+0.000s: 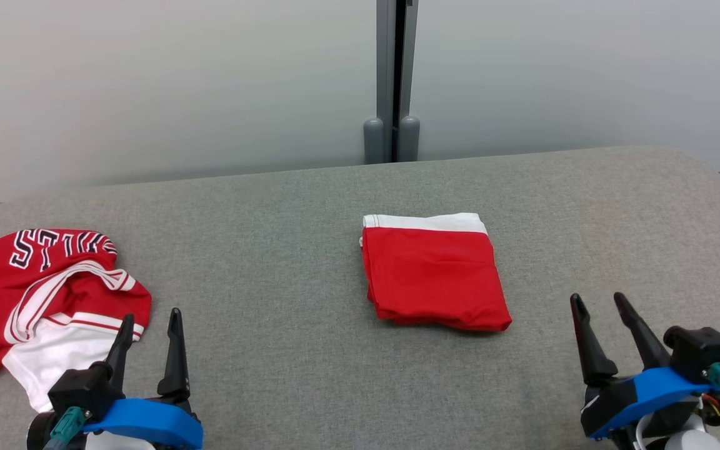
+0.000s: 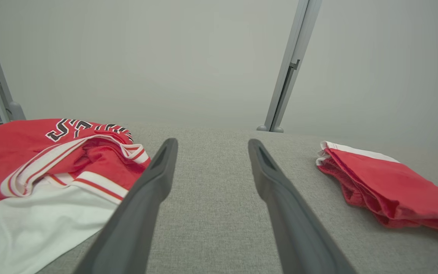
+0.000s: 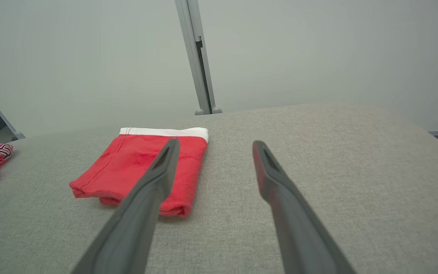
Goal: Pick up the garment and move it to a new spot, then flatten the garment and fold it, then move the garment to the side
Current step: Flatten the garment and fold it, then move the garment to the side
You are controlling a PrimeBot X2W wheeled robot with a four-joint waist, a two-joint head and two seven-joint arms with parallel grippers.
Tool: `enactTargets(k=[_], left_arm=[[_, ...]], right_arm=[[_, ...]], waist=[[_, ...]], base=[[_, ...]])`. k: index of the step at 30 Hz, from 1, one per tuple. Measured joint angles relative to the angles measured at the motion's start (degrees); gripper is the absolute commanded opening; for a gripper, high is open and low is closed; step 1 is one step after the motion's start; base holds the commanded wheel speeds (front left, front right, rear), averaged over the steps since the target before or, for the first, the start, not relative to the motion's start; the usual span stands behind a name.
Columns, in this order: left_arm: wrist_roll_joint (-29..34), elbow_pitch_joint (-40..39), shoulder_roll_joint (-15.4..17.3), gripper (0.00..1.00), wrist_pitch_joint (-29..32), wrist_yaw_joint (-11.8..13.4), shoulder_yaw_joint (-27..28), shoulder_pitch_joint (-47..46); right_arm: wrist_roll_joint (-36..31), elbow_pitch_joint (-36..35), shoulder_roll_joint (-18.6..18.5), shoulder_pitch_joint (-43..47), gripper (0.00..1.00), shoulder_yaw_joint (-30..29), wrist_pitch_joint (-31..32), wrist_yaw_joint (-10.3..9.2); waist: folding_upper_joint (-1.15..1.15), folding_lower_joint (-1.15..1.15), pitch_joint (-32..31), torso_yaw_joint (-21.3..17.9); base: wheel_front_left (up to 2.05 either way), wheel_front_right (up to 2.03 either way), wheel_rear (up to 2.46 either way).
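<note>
The garment (image 1: 435, 275) is a red piece with a white band, folded into a neat rectangle on the grey table (image 1: 285, 250), right of centre. It also lies at the right of the left wrist view (image 2: 390, 190) and left of centre in the right wrist view (image 3: 143, 167). My left gripper (image 1: 150, 322) stands open at the lower left, nothing between its fingers (image 2: 158, 179). My right gripper (image 1: 599, 303) stands open at the lower right, empty, to the right of the folded garment and apart from it (image 3: 213, 146).
A crumpled red and white jersey (image 1: 41, 300) with dark lettering lies at the table's left edge, just beside my left gripper. A grey partition post (image 1: 392, 81) stands behind the table's far edge. The table's corners are rounded.
</note>
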Motion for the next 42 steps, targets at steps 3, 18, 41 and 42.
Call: enactTargets(k=[3,18,41,42], left_arm=[[0.0,0.5,-0.2,1.0,0.0,0.0,0.4,0.1],[0.4,1.3,-0.5,1.0,0.0,0.2,1.0,0.5],[2.0,-1.9,-1.3,1.0,0.0,-0.4,-2.1,-7.0],[2.0,-1.9,-1.4,1.0,0.0,-0.4,-2.5,-7.4]], right_arm=[[-0.3,1.5,-0.1,0.0,1.0,1.0,-0.6,0.0],[-0.8,3.8,-0.7,-0.3,1.0,1.7,-0.7,0.0],[-5.3,12.9,2.0,-24.0,1.0,-4.3,24.8,0.0],[-5.6,14.5,2.4,-24.9,1.0,-5.1,26.5,0.0]], waist=[[0.0,0.0,-0.2,0.1],[0.0,0.0,-0.2,0.7],[0.0,0.02,10.2,4.3],[0.0,0.02,10.7,4.8]], base=[[0.0,0.0,0.0],[0.0,0.0,0.0],[0.0,0.0,0.0],[0.0,0.0,0.0]])
